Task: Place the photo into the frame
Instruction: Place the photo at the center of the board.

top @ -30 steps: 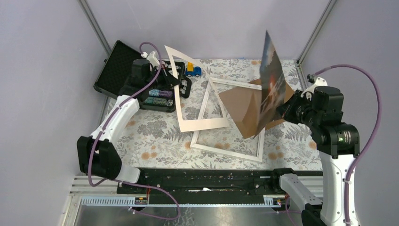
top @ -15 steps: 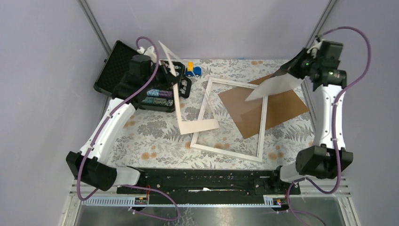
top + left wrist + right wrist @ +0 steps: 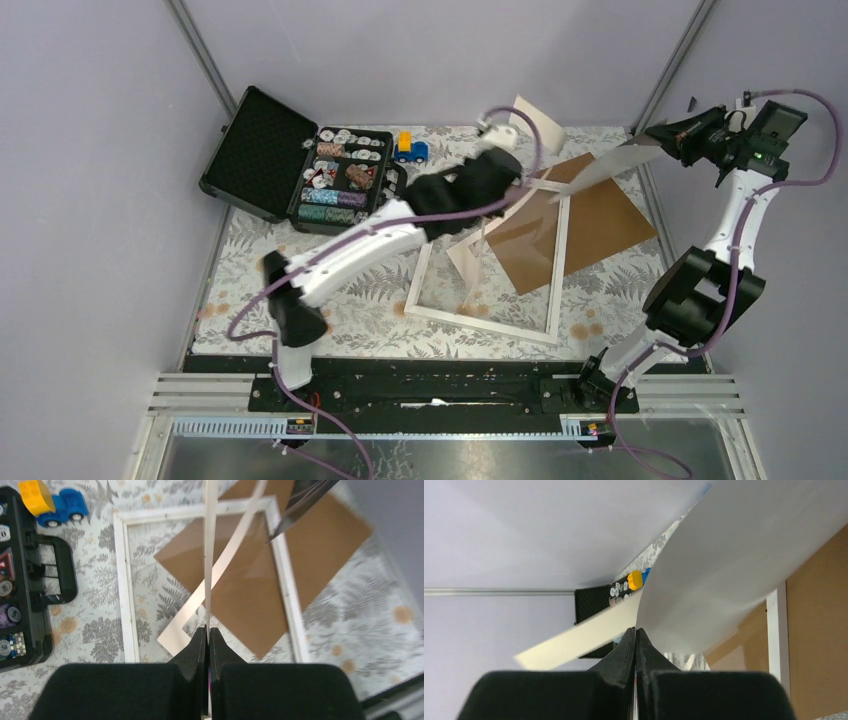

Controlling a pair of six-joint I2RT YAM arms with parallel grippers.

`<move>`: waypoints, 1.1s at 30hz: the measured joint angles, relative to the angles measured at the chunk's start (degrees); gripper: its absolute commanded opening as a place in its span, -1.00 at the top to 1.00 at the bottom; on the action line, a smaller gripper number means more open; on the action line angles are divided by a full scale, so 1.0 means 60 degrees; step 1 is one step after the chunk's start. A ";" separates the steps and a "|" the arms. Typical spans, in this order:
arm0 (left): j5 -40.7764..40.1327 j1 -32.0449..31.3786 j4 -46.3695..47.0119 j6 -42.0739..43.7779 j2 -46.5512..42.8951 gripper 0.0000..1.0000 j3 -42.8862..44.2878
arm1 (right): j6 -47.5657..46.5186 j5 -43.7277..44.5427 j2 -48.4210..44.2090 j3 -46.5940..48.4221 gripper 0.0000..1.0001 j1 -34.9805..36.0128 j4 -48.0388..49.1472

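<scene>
The photo (image 3: 600, 165) hangs in the air at the back right, its white back showing. My right gripper (image 3: 672, 135) is shut on its far-right edge, and the white back takes up the upper right of the right wrist view (image 3: 734, 555). The white frame (image 3: 425, 265) lies flat on the table at the centre. My left gripper (image 3: 522, 185) is over the frame's far part. It is shut on the cream mat board (image 3: 466, 258), which stands on edge with its low corner inside the frame. The left wrist view shows the mat edge-on (image 3: 209, 555) above the frame (image 3: 122, 580).
A brown backing board (image 3: 595, 215) lies partly under the frame's right rail. An open black case of poker chips (image 3: 335, 185) stands at the back left. A blue and yellow toy truck (image 3: 408, 150) stands beside it. Metal posts stand at both back corners.
My left arm has swung from the case to the centre, carrying the mat over the frame. My right arm has carried the photo to the far back right corner, now white side up.
</scene>
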 measured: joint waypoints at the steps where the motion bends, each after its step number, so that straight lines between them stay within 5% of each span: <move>1: -0.0280 -0.0200 -0.0149 0.0047 0.0499 1.00 0.0182 | 0.0138 -0.0186 0.0280 0.0000 1.00 -0.0127 0.0106; 6: -0.1002 -0.0732 -0.0845 0.0251 0.1883 1.00 0.0506 | 0.0415 -0.0623 0.0900 -0.0004 0.97 -0.0168 0.0131; 14: -0.1082 -0.0696 -0.0976 0.0495 0.1829 1.00 0.1428 | 0.0477 -0.0885 0.0750 0.0033 0.93 -0.0036 0.0091; 21: -0.1249 -0.0681 -0.0984 0.0889 0.0714 1.00 0.1654 | 0.0652 -0.0907 0.0914 0.1453 0.89 0.0572 -0.0324; 33: -0.3508 -0.0663 -0.0732 0.2452 -0.2153 1.00 0.1927 | 0.2342 -0.1687 0.1435 0.3264 0.93 0.1508 0.0827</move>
